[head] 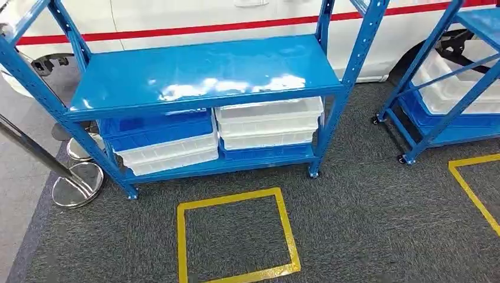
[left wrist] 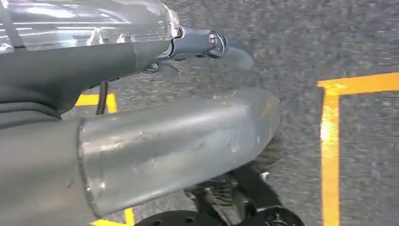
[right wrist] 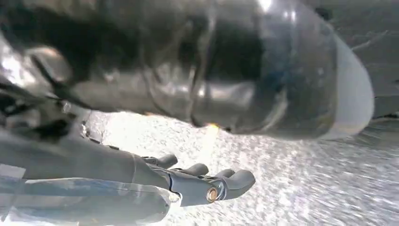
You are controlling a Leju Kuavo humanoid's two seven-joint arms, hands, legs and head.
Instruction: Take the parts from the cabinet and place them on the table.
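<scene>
Grey carpet (head: 365, 224) stretches before us; bins (head: 268, 122) sit low in the blue rack (head: 200, 71), behind a yellow square (head: 236, 236). Our left hand (left wrist: 179, 141) and right hand (right wrist: 197, 183) hang empty, fingers loosely extended.

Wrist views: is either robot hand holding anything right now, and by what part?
Nothing is held. The left robot hand and right robot hand hang over the dark grey carpet floor, fingers loosely extended, with no part between them.
</scene>
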